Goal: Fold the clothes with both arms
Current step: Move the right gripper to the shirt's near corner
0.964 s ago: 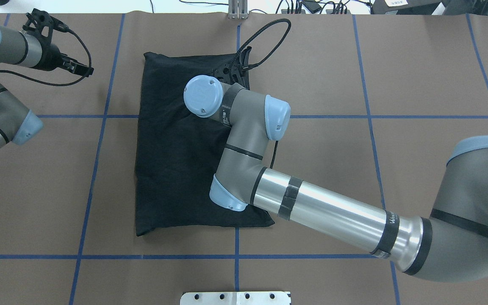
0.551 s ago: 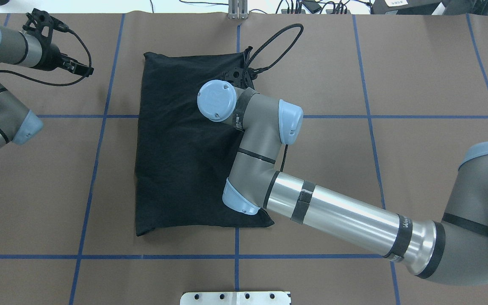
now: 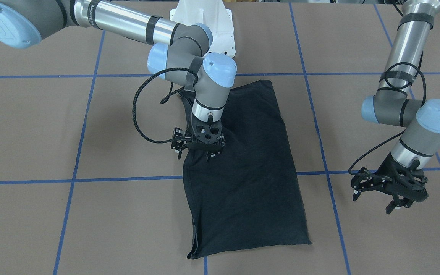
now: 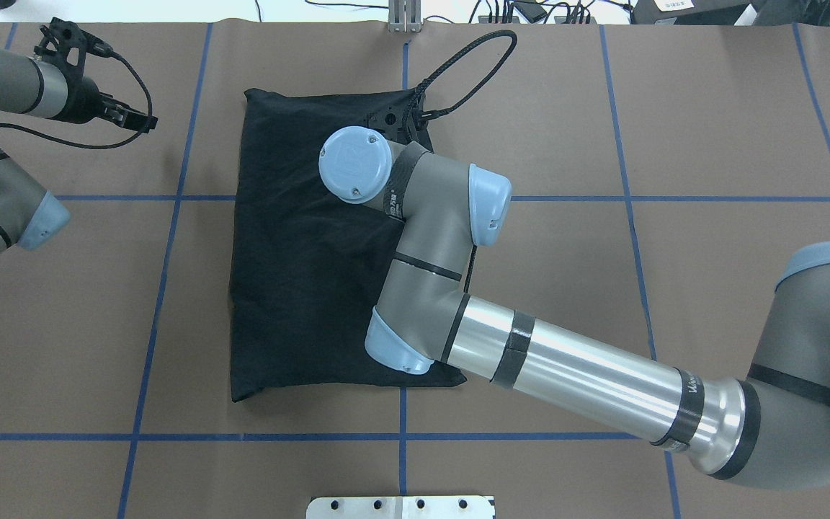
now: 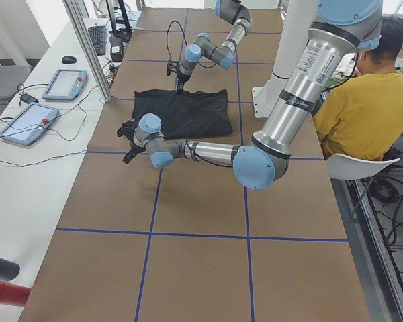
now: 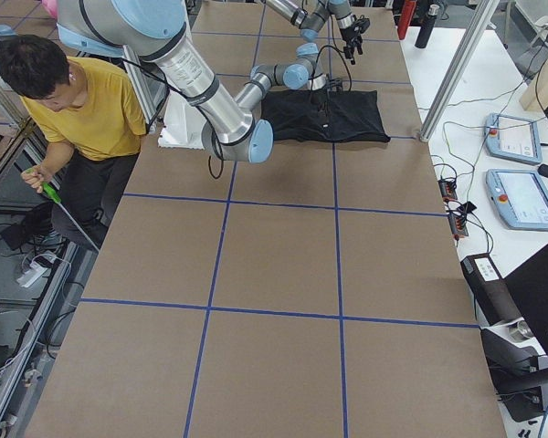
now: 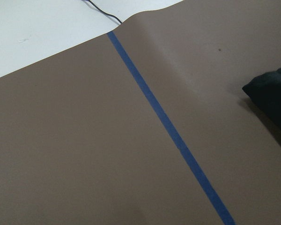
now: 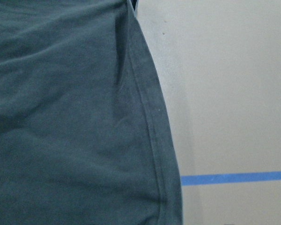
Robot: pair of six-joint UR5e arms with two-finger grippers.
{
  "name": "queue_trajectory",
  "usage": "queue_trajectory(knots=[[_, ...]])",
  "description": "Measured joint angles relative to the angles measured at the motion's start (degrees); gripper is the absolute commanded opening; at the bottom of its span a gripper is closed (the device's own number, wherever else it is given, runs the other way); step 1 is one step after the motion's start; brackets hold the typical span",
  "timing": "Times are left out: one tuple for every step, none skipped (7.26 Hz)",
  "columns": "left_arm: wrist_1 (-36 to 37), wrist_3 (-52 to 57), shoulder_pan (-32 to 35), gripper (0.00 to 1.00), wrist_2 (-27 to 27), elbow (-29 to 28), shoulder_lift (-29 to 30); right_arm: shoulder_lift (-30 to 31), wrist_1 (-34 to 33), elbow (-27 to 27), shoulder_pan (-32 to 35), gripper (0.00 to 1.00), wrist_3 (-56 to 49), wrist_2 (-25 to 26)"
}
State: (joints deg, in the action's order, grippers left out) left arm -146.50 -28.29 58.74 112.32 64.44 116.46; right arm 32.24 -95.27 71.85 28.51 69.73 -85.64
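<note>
The black T-shirt (image 4: pixel 292 274) lies folded into a tall rectangle in the middle of the table, also seen in the front view (image 3: pixel 250 183). Its graphic is hidden inside the fold. My right gripper (image 3: pixel 194 156) is open and hovers just over the shirt's far right edge; in the overhead view (image 4: pixel 395 119) the wrist mostly hides it. The right wrist view shows the shirt's hemmed edge (image 8: pixel 65 117) and no fingers. My left gripper (image 3: pixel 374 202) is open and empty above bare table, well to the left of the shirt (image 4: pixel 130 115). The left wrist view shows one shirt corner (image 7: pixel 271 98).
Blue tape lines (image 4: pixel 400 436) grid the brown table cover. The white pedestal base (image 3: pixel 204 23) stands at the robot's side. A metal plate (image 4: pixel 400 507) sits at the near edge. A person in yellow (image 5: pixel 356 100) sits beside the robot. Control tablets (image 5: pixel 27 121) lie on the far bench.
My right wrist swung right along the shirt's far edge, then came back a little to the left. The shirt and the left arm have stayed about where they were.
</note>
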Motion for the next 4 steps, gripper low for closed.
queue_trajectory(knots=[[-0.1,-0.1,0.0,1.00,0.0,0.0,0.0,-0.5,-2.2,0.5,-1.6,1.00,1.8,0.0],[-0.2,-0.2,0.0,1.00,0.0,0.0,0.0,-0.7,-4.6,1.1,-3.4,1.00,3.2,0.1],[-0.3,-0.2,0.0,1.00,0.0,0.0,0.0,-0.6,-7.0,1.6,-4.8,1.00,4.0,0.3],[-0.3,-0.2,0.0,1.00,0.0,0.0,0.0,-0.4,-8.8,1.9,-5.8,1.00,4.3,0.5]])
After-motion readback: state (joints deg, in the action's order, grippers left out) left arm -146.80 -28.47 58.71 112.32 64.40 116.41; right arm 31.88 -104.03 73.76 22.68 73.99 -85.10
